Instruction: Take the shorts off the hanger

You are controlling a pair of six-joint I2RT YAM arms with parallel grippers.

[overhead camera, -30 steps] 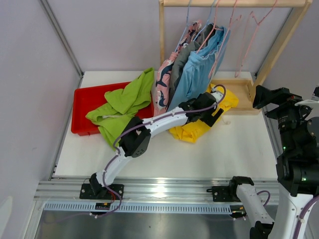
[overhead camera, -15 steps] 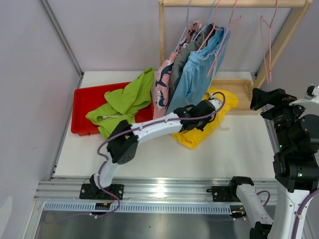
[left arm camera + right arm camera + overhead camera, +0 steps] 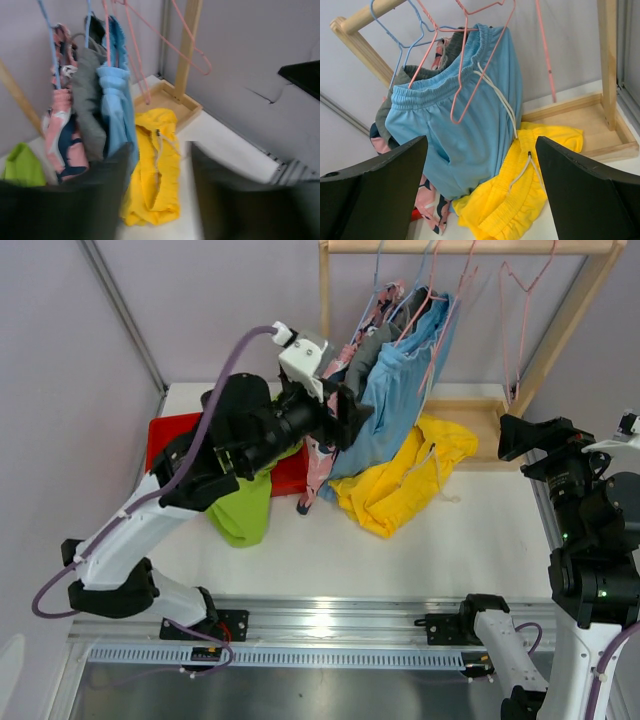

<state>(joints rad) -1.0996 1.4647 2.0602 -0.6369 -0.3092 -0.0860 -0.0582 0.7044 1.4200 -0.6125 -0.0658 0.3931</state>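
Light-blue shorts (image 3: 470, 130): soft, light cloth, hanging on pink hanger (image 3: 460, 65) at 12 o'clock of the desk (image 3: 480, 540); probably best pinched at the elastic waistband.
Yellow shorts (image 3: 400, 480): off, heaped at blue's 5 o'clock.
Left tool (image 3: 160, 155): spread, holding nothing.
Right tool (image 3: 481, 142): spread wide, holding nothing.

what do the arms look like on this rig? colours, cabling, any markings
Left arm and right arm: white links, black joint housings. A loose lavender cable runs along the left one. The right shows small green lights. The fingers are broad, flat, black. No markings legible.
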